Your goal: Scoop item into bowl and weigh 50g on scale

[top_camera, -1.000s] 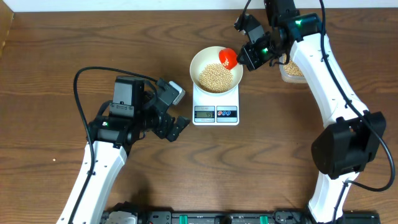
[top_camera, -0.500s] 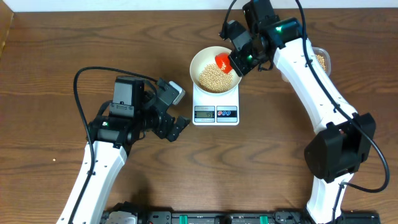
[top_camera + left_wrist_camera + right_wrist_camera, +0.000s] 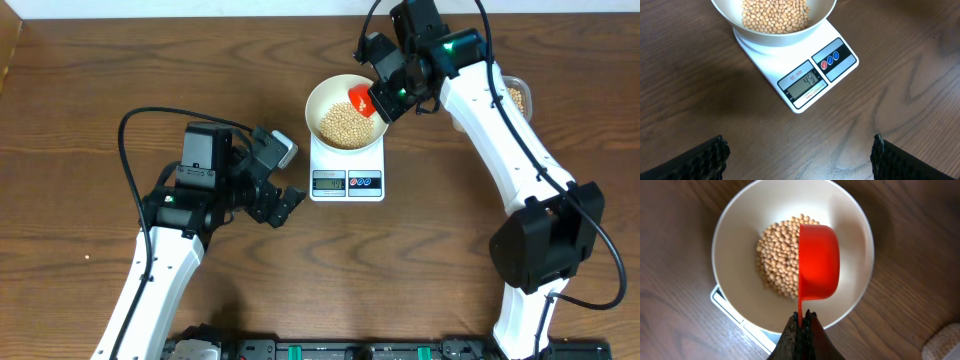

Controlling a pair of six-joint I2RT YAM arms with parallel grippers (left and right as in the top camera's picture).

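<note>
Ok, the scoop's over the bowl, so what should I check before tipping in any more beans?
1. Right gripper shut on the red scoop handle: ok.
2. Scoop inside the white bowl rim, above the beans: ok.
3. Bowl seated on the scale: ok.
4. Scale display at target: cannot tell; forty-something, last digit unclear.
5. Beans left in the scoop: cannot tell; it is tipped sideways, none visible.
6. Left gripper open, clear of the scale: ok.
</note>
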